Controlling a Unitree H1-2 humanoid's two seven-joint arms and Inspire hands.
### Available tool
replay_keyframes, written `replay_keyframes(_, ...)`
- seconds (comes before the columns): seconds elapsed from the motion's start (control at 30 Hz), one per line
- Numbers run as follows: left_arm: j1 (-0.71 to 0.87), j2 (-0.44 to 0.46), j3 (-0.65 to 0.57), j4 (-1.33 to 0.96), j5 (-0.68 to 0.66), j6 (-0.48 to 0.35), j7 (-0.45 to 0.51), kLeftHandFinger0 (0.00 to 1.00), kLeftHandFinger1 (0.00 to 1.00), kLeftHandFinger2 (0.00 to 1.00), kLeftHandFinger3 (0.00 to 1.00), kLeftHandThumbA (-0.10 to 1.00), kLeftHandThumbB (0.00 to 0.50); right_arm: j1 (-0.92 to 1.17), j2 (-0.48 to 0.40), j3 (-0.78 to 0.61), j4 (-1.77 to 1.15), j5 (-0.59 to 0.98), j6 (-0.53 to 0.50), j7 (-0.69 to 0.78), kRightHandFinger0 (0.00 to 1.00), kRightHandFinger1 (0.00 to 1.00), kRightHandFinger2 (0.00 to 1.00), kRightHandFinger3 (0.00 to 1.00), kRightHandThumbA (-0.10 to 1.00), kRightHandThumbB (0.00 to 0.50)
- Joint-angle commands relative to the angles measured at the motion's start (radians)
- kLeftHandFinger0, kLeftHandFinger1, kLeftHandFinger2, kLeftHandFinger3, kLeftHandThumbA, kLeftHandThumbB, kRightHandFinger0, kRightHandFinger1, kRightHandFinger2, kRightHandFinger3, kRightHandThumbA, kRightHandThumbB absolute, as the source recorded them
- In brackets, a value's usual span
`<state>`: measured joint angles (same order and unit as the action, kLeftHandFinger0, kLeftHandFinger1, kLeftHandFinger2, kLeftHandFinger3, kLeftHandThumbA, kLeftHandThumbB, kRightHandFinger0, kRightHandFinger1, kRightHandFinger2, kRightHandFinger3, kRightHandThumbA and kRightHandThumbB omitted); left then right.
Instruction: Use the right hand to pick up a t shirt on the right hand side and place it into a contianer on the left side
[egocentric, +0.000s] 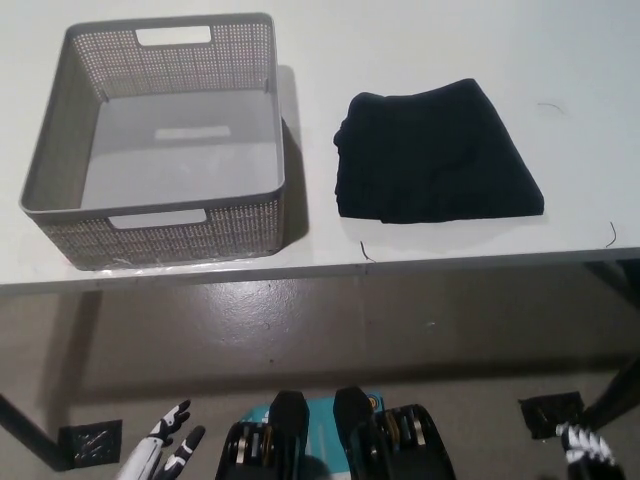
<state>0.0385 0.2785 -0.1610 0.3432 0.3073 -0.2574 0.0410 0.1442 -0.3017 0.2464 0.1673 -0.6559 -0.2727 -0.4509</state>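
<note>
The white table (450, 40) is filling the upper half of the head view, its front edge running across the picture just below the two things lying on it. On its left part the grey container (150, 225) is sitting — a perforated basket with cut-out handles, its inside bare and open from above. To its right, apart from the basket wall by a strip of bare table, the folded black t shirt (435, 155) is lying flat, its long axis running roughly left to right and its front hem sitting close to the table edge.

Below the table edge both hands are hanging low over the floor. The black right hand (585, 450) is showing at the bottom right, only partly in frame, so I cannot tell whether it is holding its fingers apart or together. The white left hand (165, 445) is resting at the bottom left with its fingers apart and nothing in it.

The shirt is lying up and to the left of the right hand — well apart from it, and on the nearer side for that arm. The reach probably has to be rising over the table edge first; from there the path leftward to the basket is looking unobstructed, with only the basket's near wall to be clearing.
</note>
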Motion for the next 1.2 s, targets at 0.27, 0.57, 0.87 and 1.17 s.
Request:
replay_keyframes(0.27,-0.034,0.019,0.013,-0.007,0.050,-0.081,0.035,0.98,0.96,1.00,1.00,1.00,0.301,-0.361,-0.053,-0.148,-0.247,-0.064,0.245,0.199,1.00,1.00,1.00,1.00,0.93,0.370)
replay_keyframes(0.57,-0.042,0.013,0.018,-0.018,0.050,-0.059,0.027,0.98,0.95,1.00,1.00,1.00,0.314,-0.547,-0.014,-0.099,-0.218,-0.131,0.333,0.267,1.00,1.00,1.00,1.00,0.93,0.437)
replay_keyframes(0.87,-0.059,0.017,0.016,-0.014,0.060,-0.064,0.024,1.00,0.96,1.00,1.00,1.00,0.330,-0.618,0.049,-0.049,-0.139,-0.162,0.363,0.260,1.00,1.00,1.00,1.00,0.96,0.475)
replay_keyframes(1.17,-0.059,0.018,0.017,-0.004,0.052,-0.076,0.022,0.98,0.95,1.00,1.00,1.00,0.328,-0.643,0.075,-0.004,-0.096,-0.201,0.386,0.265,1.00,1.00,1.00,1.00,0.98,0.475)
